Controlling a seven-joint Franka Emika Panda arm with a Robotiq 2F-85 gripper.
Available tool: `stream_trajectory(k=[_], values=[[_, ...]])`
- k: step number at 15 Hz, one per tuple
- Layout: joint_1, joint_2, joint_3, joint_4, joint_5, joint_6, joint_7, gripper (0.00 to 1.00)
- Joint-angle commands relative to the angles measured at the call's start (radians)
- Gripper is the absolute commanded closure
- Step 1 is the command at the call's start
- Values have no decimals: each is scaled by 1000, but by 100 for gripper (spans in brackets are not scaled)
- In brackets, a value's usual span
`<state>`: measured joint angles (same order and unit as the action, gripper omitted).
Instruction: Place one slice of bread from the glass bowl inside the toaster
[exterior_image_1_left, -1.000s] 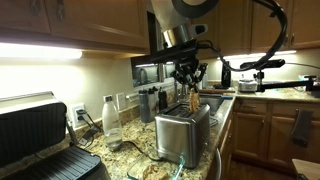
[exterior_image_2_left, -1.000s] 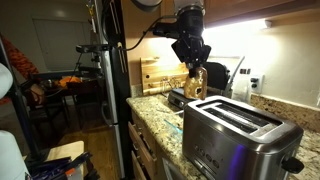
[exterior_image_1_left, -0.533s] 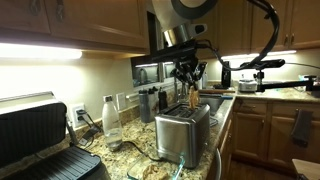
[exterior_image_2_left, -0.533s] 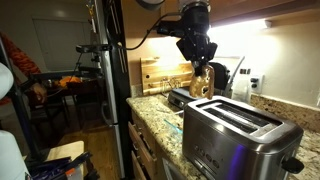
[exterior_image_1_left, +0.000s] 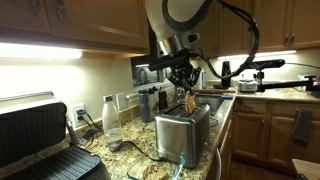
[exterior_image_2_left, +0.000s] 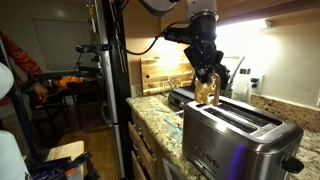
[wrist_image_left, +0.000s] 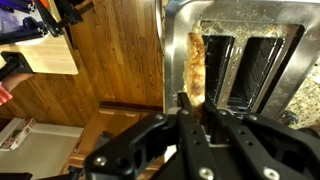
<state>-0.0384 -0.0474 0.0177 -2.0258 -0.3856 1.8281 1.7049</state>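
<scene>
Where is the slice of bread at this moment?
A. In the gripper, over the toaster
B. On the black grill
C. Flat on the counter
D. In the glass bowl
A: the gripper pinches the bread upright, right at the top of the toaster.

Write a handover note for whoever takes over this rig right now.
Tool: shut on the slice of bread, held upright.
The slice hangs at the top of the toaster, near one end. The wrist view shows it beside a slot's edge, not seated.
Done: slice picked up and brought over.
Left: align it with a slot, lower it in, open, withdraw.
</scene>
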Motion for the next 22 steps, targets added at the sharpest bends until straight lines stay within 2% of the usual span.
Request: stream_trajectory(k=[1, 17, 22], values=[[2, 48, -13, 30, -8, 13, -13, 96], [1, 97, -48, 49, -1, 28, -32, 96], [-1, 104, -54, 47, 1, 64, -26, 96]])
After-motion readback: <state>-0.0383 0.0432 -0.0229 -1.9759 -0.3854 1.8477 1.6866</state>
